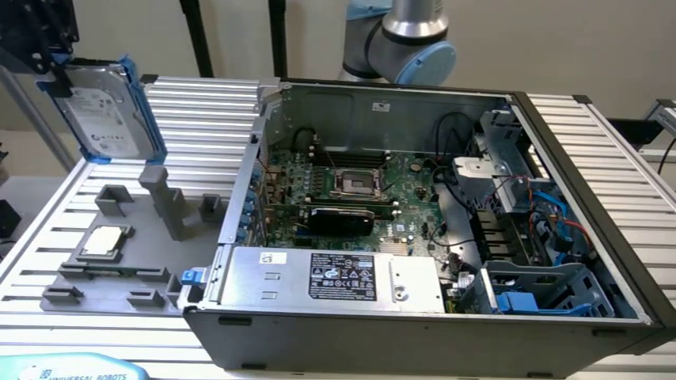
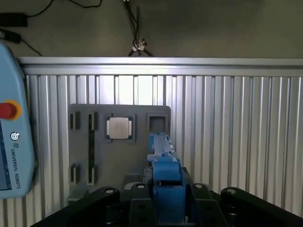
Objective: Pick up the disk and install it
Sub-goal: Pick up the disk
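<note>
Atop ribbed aluminium bench (image 1: 623, 150), pale wall behind: open computer case (image 1: 423, 328), motherboard exposed. Grey fixture tray (image 1: 106, 277) beside case, on exterior view's left. Disk (image 1: 104, 111) upright in air above tray, blue frame clamped in end effector (image 1: 51, 63), jaws partway closed on it. CPU chip (image 1: 103, 240) in tray recess. End effector body and teach pendant (image 1: 74, 370) cut off at picture edges.

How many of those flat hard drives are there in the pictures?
1. The disk hangs upright in the gripper, above the grey tray at the exterior view's left. More may sit hidden in the computer case's bays.
</note>
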`<state>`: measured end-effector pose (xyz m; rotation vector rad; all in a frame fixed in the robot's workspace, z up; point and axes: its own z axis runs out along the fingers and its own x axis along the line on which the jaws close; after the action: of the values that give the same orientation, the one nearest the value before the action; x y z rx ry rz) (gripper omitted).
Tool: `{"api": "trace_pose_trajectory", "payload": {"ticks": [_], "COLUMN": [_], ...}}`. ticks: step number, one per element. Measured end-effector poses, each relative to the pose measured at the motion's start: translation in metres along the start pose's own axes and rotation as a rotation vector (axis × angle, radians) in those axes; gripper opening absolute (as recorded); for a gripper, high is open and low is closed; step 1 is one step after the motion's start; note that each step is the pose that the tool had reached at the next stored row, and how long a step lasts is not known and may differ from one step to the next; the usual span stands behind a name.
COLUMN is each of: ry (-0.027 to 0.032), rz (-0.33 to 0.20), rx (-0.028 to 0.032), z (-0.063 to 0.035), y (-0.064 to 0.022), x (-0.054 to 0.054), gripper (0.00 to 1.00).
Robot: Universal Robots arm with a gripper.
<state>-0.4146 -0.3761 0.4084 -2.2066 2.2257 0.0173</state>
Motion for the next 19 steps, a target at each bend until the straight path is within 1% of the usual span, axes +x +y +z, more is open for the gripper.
{"api": "trace_pose_trajectory", "payload": {"ticks": [3, 8, 11, 13, 15, 19], "ry": [0.0, -0.0026, -0.0033, -0.0032, -0.0032, -0.0031], "rz": [0.0, 0.0, 0.0, 0.0, 0.0, 0.0], "rx": [-0.0001, -0.0014, -0.0033, -0.0061, -0.009, -0.0153], "z": [-0.0135, -0.0364, -0.05, -0.0592, -0.0663, -0.0754], "y": [-0.0097, -0.0322, -0.0458, -0.055, -0.064, -0.0822], "x": [0.0, -0.001, 0.0, 0.0, 0.001, 0.003], "gripper": [0.33, 0.33, 0.33, 0.33, 0.33, 0.33]}}
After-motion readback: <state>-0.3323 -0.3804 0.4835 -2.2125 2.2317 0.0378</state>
